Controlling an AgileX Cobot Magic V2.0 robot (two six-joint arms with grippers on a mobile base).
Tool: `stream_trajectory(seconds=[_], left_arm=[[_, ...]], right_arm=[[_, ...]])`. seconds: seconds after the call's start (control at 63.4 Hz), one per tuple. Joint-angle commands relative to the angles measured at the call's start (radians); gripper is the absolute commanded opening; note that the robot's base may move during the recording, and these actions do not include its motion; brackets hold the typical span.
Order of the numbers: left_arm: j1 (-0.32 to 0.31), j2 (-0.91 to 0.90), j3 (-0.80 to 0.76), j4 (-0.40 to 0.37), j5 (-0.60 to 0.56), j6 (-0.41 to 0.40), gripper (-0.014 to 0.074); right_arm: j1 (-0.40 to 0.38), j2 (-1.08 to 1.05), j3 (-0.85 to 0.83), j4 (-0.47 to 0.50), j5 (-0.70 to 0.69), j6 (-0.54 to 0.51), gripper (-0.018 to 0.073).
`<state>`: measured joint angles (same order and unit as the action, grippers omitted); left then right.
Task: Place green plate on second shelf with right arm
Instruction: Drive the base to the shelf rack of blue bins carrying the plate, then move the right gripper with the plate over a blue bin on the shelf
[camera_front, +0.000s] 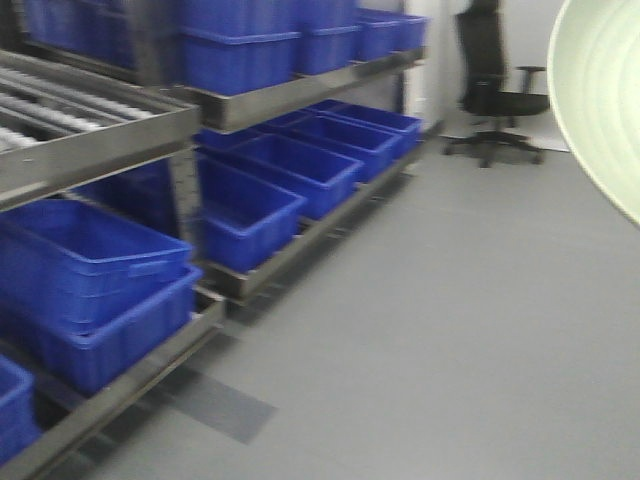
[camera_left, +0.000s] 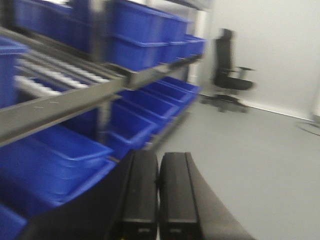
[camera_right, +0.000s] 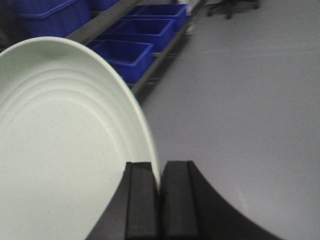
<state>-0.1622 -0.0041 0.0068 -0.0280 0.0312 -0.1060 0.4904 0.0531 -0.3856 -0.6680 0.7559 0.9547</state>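
Note:
The green plate (camera_right: 65, 150) fills the left half of the right wrist view, held on edge by its rim. My right gripper (camera_right: 160, 170) is shut on that rim, one black finger on each side. In the front view the plate (camera_front: 600, 100) juts in at the upper right edge, high above the floor; the gripper itself is out of frame there. My left gripper (camera_left: 158, 162) is shut with nothing between its fingers, hanging over the floor beside the rack. The second shelf (camera_front: 95, 130) is a grey metal level with rollers at the left.
A metal rack runs along the left, its levels loaded with blue bins (camera_front: 250, 210), seen also as bins (camera_left: 75, 155) from the left wrist. A black office chair (camera_front: 495, 90) stands at the back by the white wall. Grey floor (camera_front: 450, 330) spreads to the right.

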Motion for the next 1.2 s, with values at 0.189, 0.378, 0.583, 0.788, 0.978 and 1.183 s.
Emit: stream_trajectory(seconds=[0.189,0.378,0.583,0.788,0.978,1.183], left_arm=[[-0.003,-0.018,0.041,-0.008,-0.089,-0.003,0.013],[-0.003,-0.018,0.041,-0.008,-0.089,-0.003,0.013],[-0.003,-0.018,0.041,-0.008,-0.089,-0.003,0.013],[-0.003,-0.018,0.041,-0.008,-0.089,-0.003,0.013],[-0.003,-0.018,0.041,-0.008,-0.089,-0.003,0.013],[-0.003,-0.018,0.041,-0.008,-0.089,-0.003,0.013]], right_arm=[[-0.004,0.016,-0.03,-0.052,-0.091,0.006,0.0053],[-0.003,0.016,-0.03,-0.052,-0.09,0.006,0.0053],[-0.003,0.016,-0.03,-0.052,-0.09,0.006,0.0053],[-0.003,0.016,-0.03,-0.052,-0.09,0.006,0.0053],[-0.003,0.016,-0.03,-0.052,-0.09,0.006,0.0053],[-0.003,0.016,-0.03,-0.052,-0.09,0.006,0.0053]])
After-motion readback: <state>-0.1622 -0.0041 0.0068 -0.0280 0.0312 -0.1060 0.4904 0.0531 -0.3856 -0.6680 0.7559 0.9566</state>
